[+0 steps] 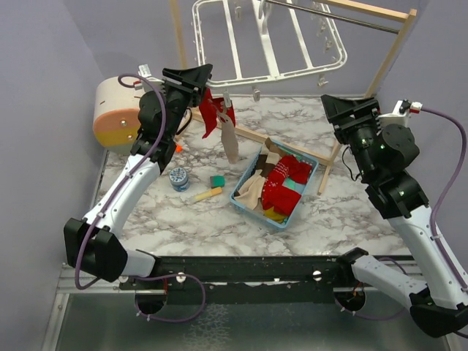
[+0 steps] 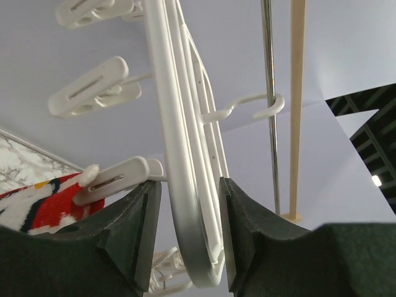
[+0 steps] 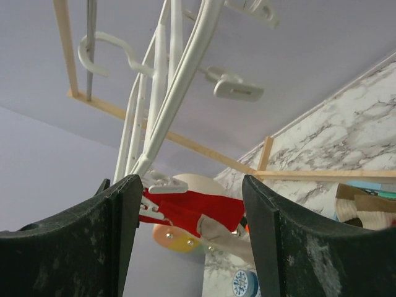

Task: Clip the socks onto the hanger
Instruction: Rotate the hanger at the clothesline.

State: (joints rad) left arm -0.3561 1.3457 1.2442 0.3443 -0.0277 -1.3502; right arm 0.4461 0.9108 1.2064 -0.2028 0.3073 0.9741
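Note:
The white hanger (image 1: 270, 44) hangs by its hook from the wooden stand's rod. My left gripper (image 1: 194, 77) is raised at the hanger's near left corner. In the left wrist view its jaws (image 2: 189, 235) are closed around the rim (image 2: 185, 185), with a thin gap on the left side. A red sock (image 1: 212, 110) and a beige sock (image 1: 230, 142) hang from clips just beside it. The red sock also shows in the left wrist view (image 2: 37, 207) and in the right wrist view (image 3: 198, 210). My right gripper (image 1: 351, 106) is open and empty, raised right of the hanger.
A light-blue basket (image 1: 245, 199) holds several more socks, mostly red (image 1: 285, 183). The wooden stand (image 1: 380, 66) frames the hanger. A peach and yellow cylinder (image 1: 117, 113) sits at the left. A blue tin (image 1: 179, 178), a small green block (image 1: 217, 180) and a wooden stick (image 1: 208, 194) lie on the marble.

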